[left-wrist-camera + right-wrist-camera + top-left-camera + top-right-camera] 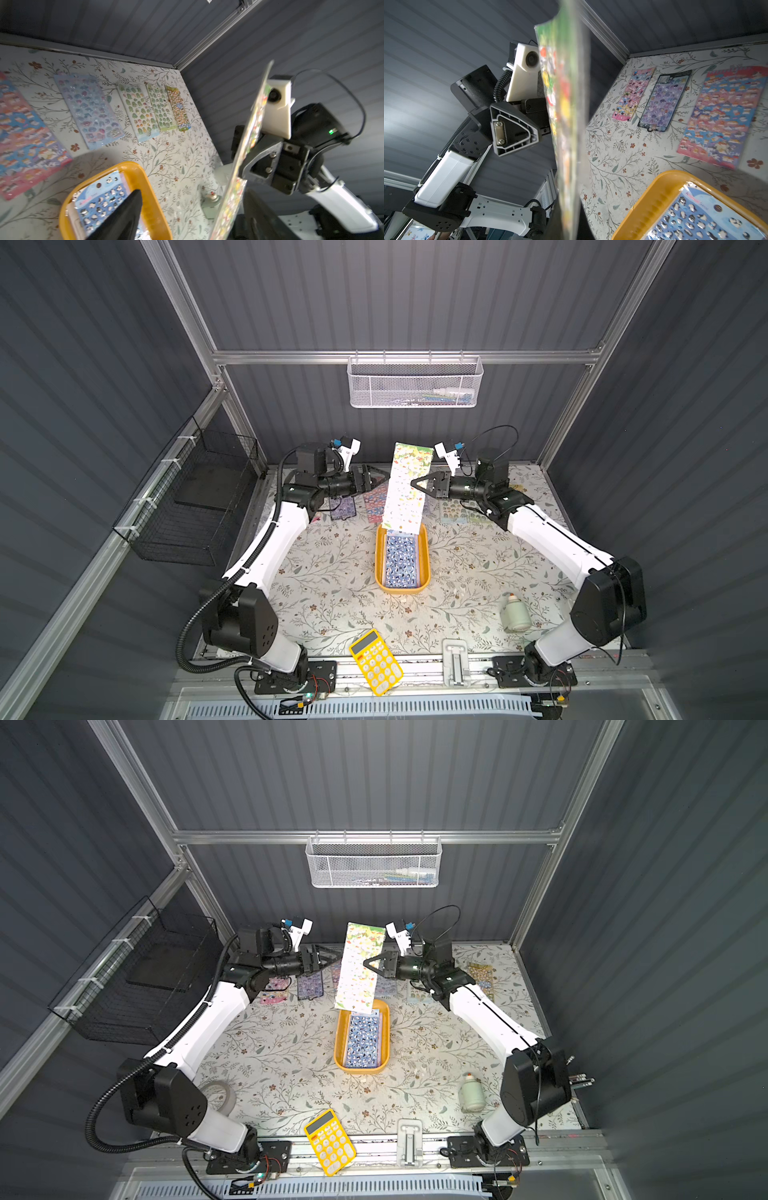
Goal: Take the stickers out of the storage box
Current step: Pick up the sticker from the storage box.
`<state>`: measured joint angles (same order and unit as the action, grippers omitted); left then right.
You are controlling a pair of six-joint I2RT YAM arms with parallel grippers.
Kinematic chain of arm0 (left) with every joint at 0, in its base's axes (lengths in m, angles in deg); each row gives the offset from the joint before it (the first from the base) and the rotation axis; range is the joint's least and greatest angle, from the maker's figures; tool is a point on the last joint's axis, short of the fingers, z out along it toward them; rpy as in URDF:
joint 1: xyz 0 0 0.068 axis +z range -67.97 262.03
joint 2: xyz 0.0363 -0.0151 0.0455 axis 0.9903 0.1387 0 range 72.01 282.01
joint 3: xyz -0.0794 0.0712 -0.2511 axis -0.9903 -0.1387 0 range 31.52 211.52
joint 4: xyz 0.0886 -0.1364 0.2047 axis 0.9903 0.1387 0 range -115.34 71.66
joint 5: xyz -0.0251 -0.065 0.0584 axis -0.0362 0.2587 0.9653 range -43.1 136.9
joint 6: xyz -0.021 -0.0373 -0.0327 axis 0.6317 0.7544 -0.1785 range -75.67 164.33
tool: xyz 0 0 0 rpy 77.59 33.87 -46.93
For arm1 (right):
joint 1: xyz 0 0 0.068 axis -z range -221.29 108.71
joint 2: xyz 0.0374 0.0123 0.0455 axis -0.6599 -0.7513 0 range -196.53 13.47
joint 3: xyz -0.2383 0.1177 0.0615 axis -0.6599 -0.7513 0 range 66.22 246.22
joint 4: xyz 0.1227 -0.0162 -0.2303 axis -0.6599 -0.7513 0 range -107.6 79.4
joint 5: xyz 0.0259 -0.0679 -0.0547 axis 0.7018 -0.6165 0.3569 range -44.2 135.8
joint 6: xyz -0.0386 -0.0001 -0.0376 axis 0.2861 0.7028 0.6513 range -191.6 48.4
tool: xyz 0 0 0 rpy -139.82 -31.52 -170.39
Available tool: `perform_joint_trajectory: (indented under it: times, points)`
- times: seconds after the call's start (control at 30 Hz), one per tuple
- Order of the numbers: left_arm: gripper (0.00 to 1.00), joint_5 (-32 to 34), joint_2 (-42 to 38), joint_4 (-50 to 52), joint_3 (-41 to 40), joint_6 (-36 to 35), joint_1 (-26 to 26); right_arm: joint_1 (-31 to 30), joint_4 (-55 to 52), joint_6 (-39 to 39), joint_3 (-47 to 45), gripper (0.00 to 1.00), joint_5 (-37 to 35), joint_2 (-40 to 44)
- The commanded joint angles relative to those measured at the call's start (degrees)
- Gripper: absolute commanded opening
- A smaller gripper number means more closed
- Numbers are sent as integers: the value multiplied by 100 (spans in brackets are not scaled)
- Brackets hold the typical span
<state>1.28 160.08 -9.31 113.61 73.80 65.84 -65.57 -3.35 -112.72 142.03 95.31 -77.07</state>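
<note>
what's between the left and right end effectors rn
The lifted sticker sheet hangs between them, pinched by the right end effector; the left end effector stands open on its other side. Both top views show this.

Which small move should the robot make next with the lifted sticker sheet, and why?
Probably the left gripper should move in and close on the long glossy green-and-white sticker sheet: the left gripper stands open, so only the right holds it.

Only legible text is showing on the blue sticker sheet (pixel 699 218) lying in the storage box (pixel 652 199): "Animal Seal", in the right wrist view. Print on the raised sticker sheet (pixel 399 506) and the yellow calculator (pixel 376 662) keys is coming through too blurred or too small to read.
</note>
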Motion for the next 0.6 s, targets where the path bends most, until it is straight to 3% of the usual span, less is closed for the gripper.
perform_joint_trajectory:
  times: [0.0,0.13,0.23,0.33,0.4,0.43,0.5,0.57]
  points:
    - [62,82,28,557,53,-618,-289,9,5,-86,209,0,9,-95]
    - [43,67,326,700,291,-767,-640,1,-20,-158,254,0,31,-224]
    - [21,44,463,661,410,-746,-736,-7,-26,-168,263,0,40,-253]
    - [8,61,503,602,469,-687,-738,-2,-61,-144,242,3,6,-241]
    - [2,102,493,618,497,-679,-737,-5,-120,-100,243,14,-41,-237]
    - [0,151,484,659,508,-686,-733,-7,-161,-61,237,25,-84,-229]
    - [0,273,465,811,544,-775,-737,0,-268,32,236,42,-219,-205]
    - [0,406,465,1097,600,-907,-728,4,-463,188,262,53,-389,-167]
